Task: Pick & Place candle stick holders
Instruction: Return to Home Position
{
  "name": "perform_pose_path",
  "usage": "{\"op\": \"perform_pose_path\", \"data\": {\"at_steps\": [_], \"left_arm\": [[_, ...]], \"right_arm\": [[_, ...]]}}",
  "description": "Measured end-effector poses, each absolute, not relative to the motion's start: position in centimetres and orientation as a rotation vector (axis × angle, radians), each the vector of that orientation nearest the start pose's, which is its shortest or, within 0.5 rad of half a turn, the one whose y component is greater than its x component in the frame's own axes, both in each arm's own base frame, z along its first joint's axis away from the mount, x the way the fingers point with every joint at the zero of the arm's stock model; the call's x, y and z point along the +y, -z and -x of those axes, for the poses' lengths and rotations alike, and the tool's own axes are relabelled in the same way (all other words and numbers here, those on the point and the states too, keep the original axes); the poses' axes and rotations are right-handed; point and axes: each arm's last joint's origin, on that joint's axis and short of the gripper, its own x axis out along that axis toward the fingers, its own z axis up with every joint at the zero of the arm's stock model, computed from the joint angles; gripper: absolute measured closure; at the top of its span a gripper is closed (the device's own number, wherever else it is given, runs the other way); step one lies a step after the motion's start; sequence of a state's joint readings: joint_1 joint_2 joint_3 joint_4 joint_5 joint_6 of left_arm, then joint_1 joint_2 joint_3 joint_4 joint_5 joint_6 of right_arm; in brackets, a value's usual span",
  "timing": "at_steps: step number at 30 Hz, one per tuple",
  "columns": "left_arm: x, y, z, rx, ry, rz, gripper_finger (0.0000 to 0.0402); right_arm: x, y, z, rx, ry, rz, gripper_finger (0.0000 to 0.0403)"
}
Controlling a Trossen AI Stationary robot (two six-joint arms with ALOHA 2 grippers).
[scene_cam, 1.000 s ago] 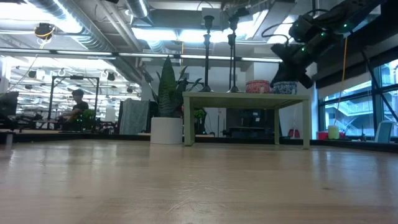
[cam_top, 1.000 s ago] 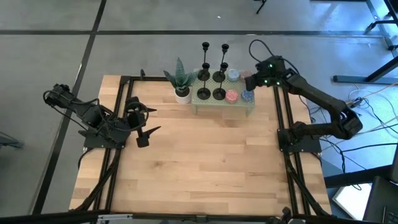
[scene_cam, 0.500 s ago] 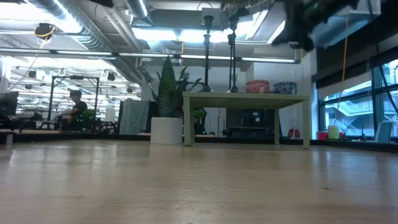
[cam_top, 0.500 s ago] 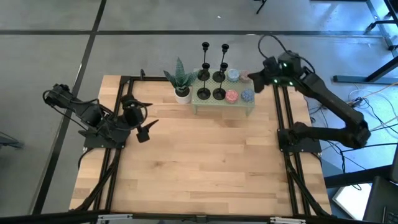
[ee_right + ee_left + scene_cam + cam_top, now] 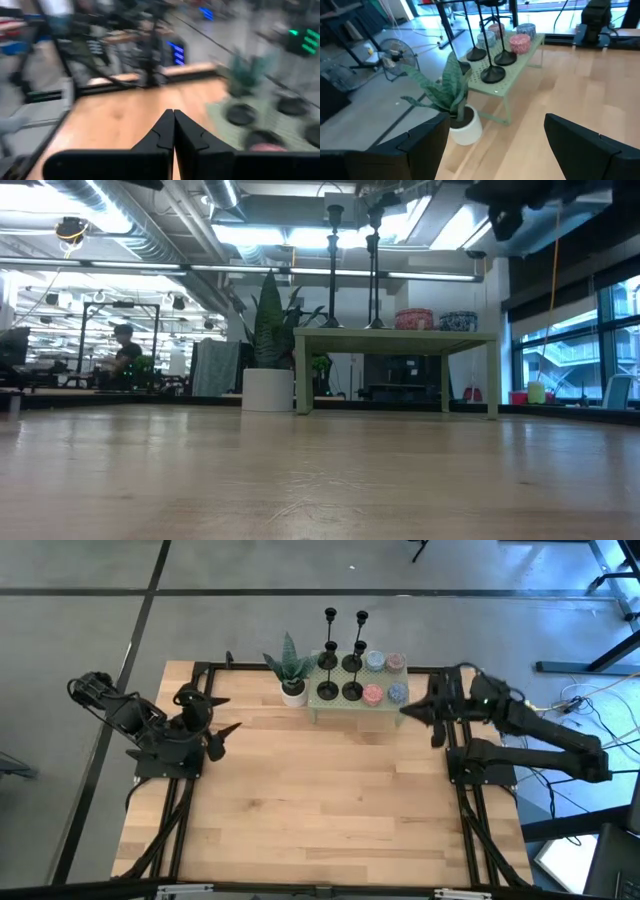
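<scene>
Four black candle stick holders stand by their round bases on a small green perforated stand at the table's far edge. They also show in the left wrist view, and two stems show in the low view. My left gripper is open and empty over the table's left part, well left of the stand. My right gripper is shut and empty just right of the stand's near right corner, its closed fingers pointing toward the table's left.
A spiky green plant in a white pot stands left of the stand. Several small round jars sit on the stand's right half. Black frame rails run along both table sides. Bare wood lies in the middle and near part.
My right gripper has swung from beside the stand's far right corner toward the table's near edge, and has turned to point toward the table's left. My left gripper has drawn back a little toward the far left. The holders have stayed in place.
</scene>
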State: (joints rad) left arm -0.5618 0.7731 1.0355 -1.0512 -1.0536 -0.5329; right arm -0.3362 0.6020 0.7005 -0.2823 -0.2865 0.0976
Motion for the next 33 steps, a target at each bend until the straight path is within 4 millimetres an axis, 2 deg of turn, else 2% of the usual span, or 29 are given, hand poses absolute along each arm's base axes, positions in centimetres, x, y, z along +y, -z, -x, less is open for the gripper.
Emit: {"op": "perform_pose_path", "data": {"at_steps": [3, 6, 11, 15, 19, 24, 30, 33], "left_arm": [[-4.0, -35.0, -10.6, 0.406, -0.543, -0.033, 0.008], [-4.7, -33.5, -10.7, 0.388, -0.53, -0.024, 0.008], [-5.1, -29.7, -10.6, 0.376, -0.528, -0.021, 0.008], [-4.7, -28.2, -9.8, 0.355, -0.519, 0.002, 0.008], [-3.9, -27.2, -8.5, 0.289, -0.545, 0.017, 0.008], [-3.0, -24.9, -7.2, 0.256, -0.537, 0.028, 0.008], [-2.9, -23.2, -6.9, 0.206, -0.495, 0.006, 0.008], [-3.2, -23.0, -7.0, 0.21, -0.395, 0.005, 0.008]], "right_arm": [[-2.9, -29.7, -13.2, 0.088, -0.085, -0.094, 0.0399], [-2.6, -27.6, -13.4, -0.008, -0.174, -0.031, 0.0399], [-2.6, -24.2, -13.7, -0.008, -0.182, -0.057, 0.0399], [-2.6, -22.2, -13.6, 0.034, -0.181, -0.076, 0.0398], [-2.5, -21.9, -13.4, 0.003, -0.181, -0.043, 0.0398], [-2.3, -21.2, -12.8, -0.019, -0.2, -0.002, 0.0398], [-2.1, -20.7, -12.1, -0.059, -0.209, 0.028, 0.0398], [-2.1, -20.6, -11.9, -0.065, -0.209, 0.031, 0.0398]]}}
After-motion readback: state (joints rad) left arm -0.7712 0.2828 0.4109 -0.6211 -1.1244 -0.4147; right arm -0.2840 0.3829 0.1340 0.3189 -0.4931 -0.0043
